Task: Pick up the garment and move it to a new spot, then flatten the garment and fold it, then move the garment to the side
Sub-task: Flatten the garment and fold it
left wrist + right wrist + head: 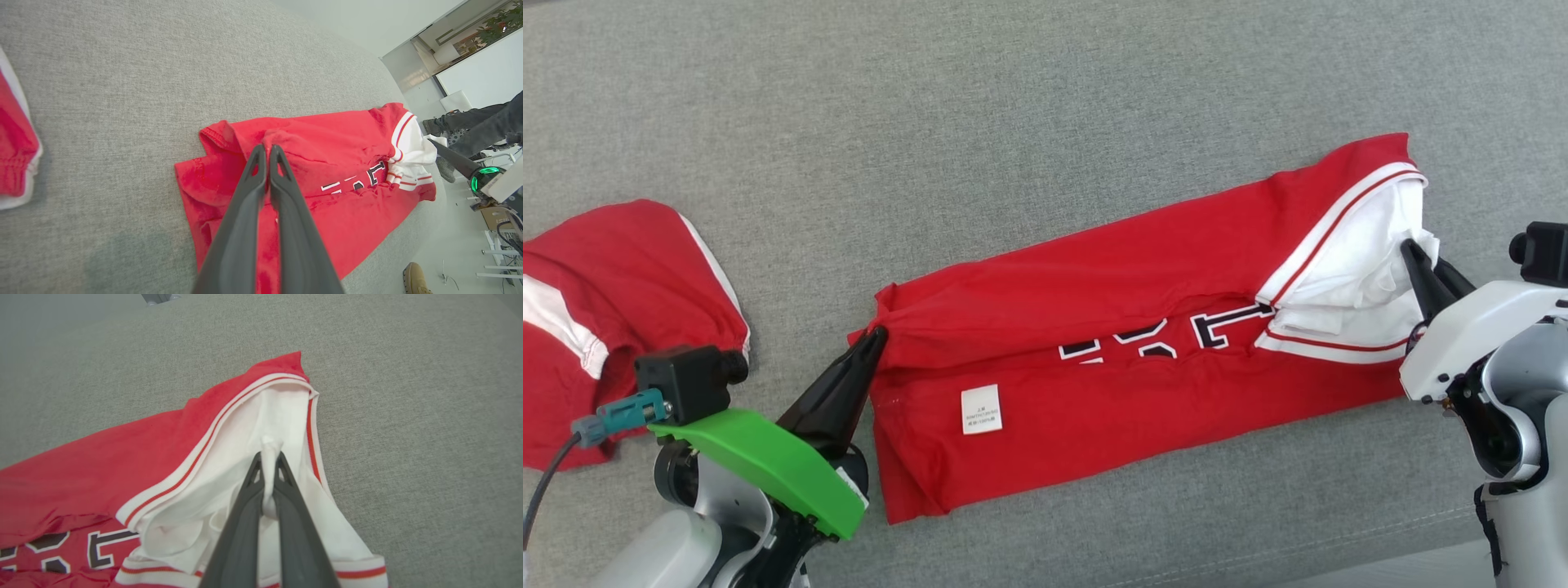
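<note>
The garment (1111, 343) is a red jersey with white, red-striped trim and dark lettering, lying folded lengthwise across the grey cushion. My left gripper (876, 335) is shut on a pinch of red cloth at its left end, seen also in the left wrist view as the left gripper (268, 148) on the garment (327, 163). My right gripper (1409, 249) is shut on a pinch of white fabric at the right end; in the right wrist view the right gripper (268, 455) squeezes the white cloth of the garment (135, 457).
A second red garment with white trim (596, 318) lies bunched at the far left of the grey cushion (931, 122). The cushion's front edge (1339, 555) runs along the lower right. In the left wrist view a person's legs (482, 126) and a tan shoe (414, 279) stand beyond the couch.
</note>
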